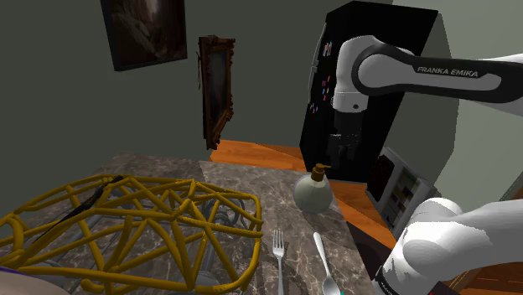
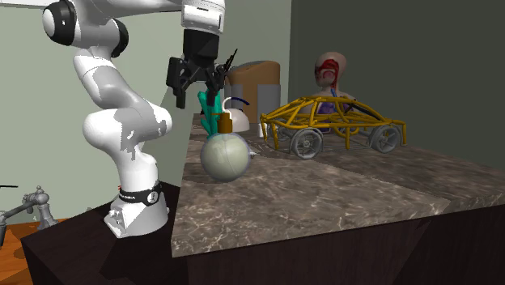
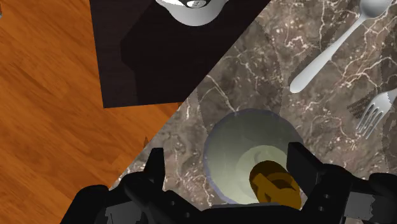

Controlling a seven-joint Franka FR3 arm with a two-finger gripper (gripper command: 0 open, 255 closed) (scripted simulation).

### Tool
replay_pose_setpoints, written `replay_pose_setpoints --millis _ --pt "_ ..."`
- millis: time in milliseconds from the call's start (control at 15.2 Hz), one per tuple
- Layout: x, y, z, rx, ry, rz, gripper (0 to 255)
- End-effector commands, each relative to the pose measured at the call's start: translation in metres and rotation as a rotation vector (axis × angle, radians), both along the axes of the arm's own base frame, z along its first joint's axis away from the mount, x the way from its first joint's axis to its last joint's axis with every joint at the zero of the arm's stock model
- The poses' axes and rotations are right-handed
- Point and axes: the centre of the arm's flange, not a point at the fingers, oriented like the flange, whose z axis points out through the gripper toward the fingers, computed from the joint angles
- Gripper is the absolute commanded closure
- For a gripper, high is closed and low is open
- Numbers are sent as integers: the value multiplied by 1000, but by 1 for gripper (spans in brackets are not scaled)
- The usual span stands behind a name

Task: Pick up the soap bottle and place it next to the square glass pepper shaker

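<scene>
The desk (image 1: 172,172) has a dark brown stone-look top with pale veining. It stands on an orange wood floor (image 1: 251,153) in a room with grey-green walls (image 1: 277,50). Two framed pictures (image 1: 144,29) hang on the far walls, and a black cabinet (image 1: 377,50) stands on the far side, at the shoulder view's right. A yellow wire-frame car (image 1: 126,219) occupies the desk at that view's left. A fork (image 1: 279,251) and a spoon (image 1: 325,264) lie near the camera.

The bottle (image 1: 313,194) has a round, pale grey-green body and a short amber pump (image 1: 319,173). It stands upright near the desk's edge at the shoulder view's right, beyond the fork and spoon.

The hand (image 1: 344,157) hangs directly above the bottle. Its fingers (image 3: 156,172) are spread, one on each side of the pump, gripping nothing.
</scene>
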Motion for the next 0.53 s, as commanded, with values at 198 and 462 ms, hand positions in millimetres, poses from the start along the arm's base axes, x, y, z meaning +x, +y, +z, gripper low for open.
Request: replay_pose_setpoints --millis 198,462 --pt "23 27 -5 -11 -41 -56 0" --pt "43 48 -14 -21 -76 -103 0"
